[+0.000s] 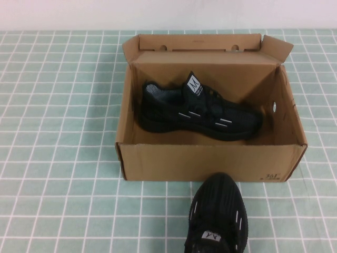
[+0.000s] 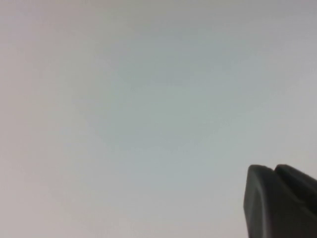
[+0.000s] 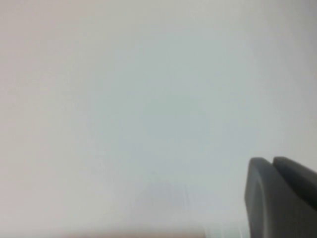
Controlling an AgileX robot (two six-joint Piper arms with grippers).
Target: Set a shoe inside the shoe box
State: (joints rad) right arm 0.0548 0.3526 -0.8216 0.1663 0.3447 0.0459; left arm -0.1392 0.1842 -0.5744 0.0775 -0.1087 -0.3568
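Note:
The brown cardboard shoe box (image 1: 210, 163) stands open in the middle of the table, its flap lid folded up at the back. A black knit sneaker (image 1: 200, 108) with white dashes and a white tongue label lies inside it, toe to the right. A second, identical-looking black sneaker (image 1: 218, 216) stands on the table just in front of the box, toe toward it. Neither arm shows in the high view. My left gripper (image 2: 274, 171) and my right gripper (image 3: 271, 162) are both shut on nothing, with only a blank pale surface in front of them.
The table wears a green cloth with a white grid (image 1: 58, 132), with open cloth on both sides of the box. A pale wall (image 1: 168, 13) runs along the back edge.

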